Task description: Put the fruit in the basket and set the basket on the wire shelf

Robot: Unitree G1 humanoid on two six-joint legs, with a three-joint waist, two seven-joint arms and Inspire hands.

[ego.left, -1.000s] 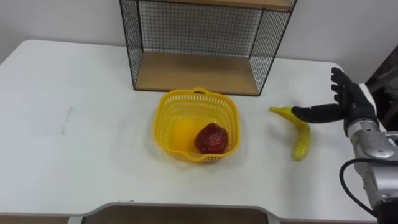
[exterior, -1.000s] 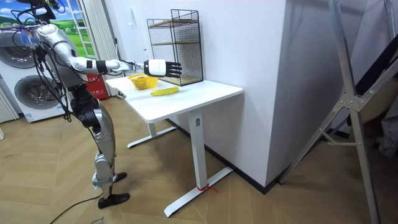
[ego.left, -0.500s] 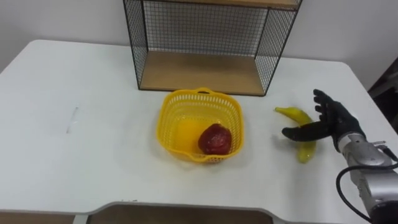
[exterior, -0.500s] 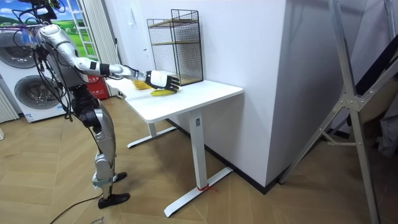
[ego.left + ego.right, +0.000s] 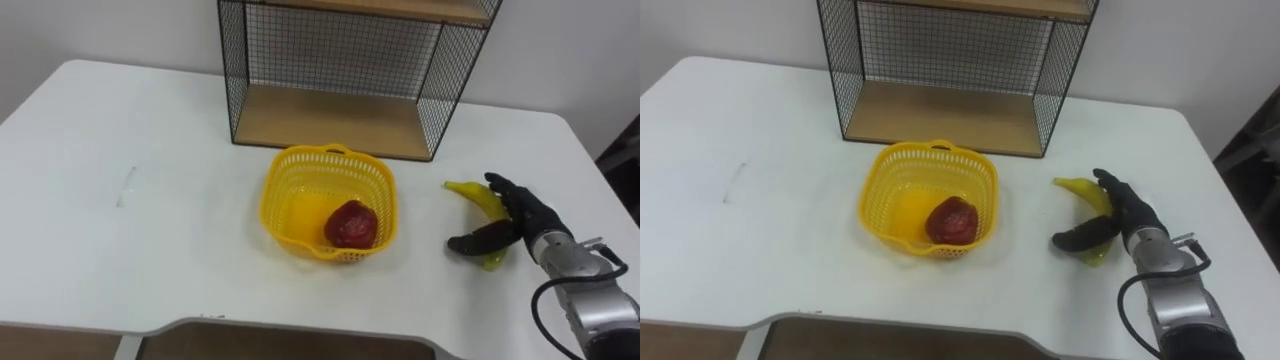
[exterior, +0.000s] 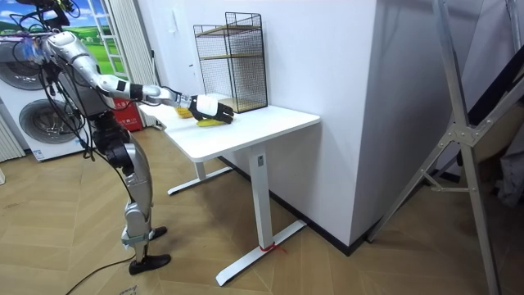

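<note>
Right hand (image 5: 512, 225) is down on the curved yellow banana (image 5: 478, 196), which lies on the white table (image 5: 150, 240) to the right of the yellow plastic mesh basket (image 5: 288, 172), a bit apart from it. Fingers (image 5: 503, 188) lie curved over the far part of the banana and the thumb (image 5: 470, 243) sticks out across the near part. They're spread apart, not closed round it. Can't tell if the palm is actually pressing on it or just above. The banana's middle is hidden under the hand; I see the stem end and a bit of the near tip.

The basket sits on the table just in front of the black wire shelf with wooden boards (image 5: 340, 120), not on it. One dark red round fruit (image 5: 351, 224) is inside, against the basket's right wall. There's a brighter yellow-orange patch on the basket floor next to it; I can't make out if that's another fruit or just the plastic.

The shelf's top is cut off by the frame edge, so I get only the bottom board and part of the one above. Lower board is bare.

There's a small faint grey mark (image 5: 125, 186) on the table far left; can't identify it.

In the room view the robot stands at the table's long front side on the room view's left, right arm stretched over the tabletop to the banana.
</note>
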